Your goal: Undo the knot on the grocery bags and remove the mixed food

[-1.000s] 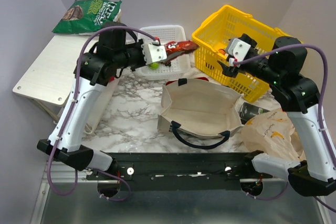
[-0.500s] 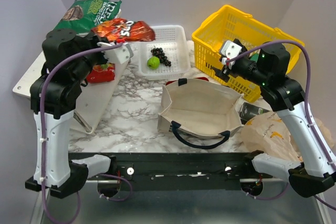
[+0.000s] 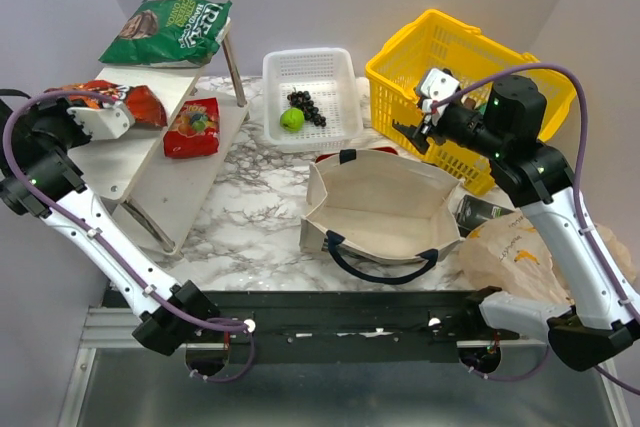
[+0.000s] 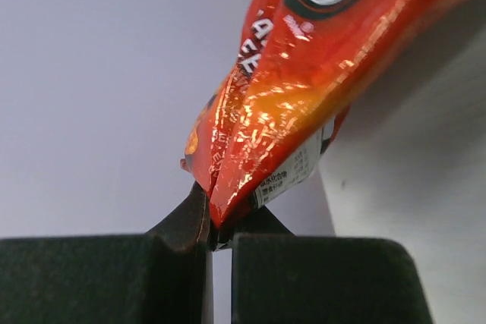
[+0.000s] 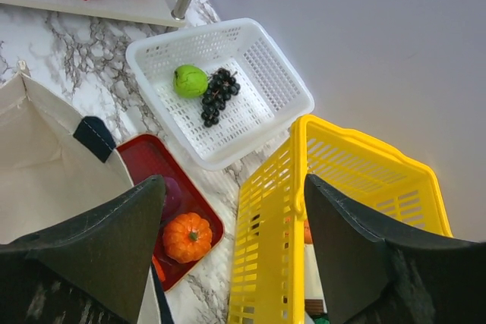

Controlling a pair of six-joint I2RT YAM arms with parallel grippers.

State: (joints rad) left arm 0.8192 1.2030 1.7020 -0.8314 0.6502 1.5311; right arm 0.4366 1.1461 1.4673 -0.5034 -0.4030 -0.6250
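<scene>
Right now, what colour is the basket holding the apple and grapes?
White basket, clearest in the right wrist view.

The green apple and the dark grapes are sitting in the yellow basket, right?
Not quite. The green apple and the dark grapes are sitting in the white basket, not in the yellow basket beside it. The top external view shows this, and so does the right wrist view.

Top view overlooks the whole counter [image 3: 250, 215]; left wrist sits tight on a red snack packet [image 4: 281, 104]; right wrist faces down, sharing top's white basket [image 5: 266, 85].
</scene>
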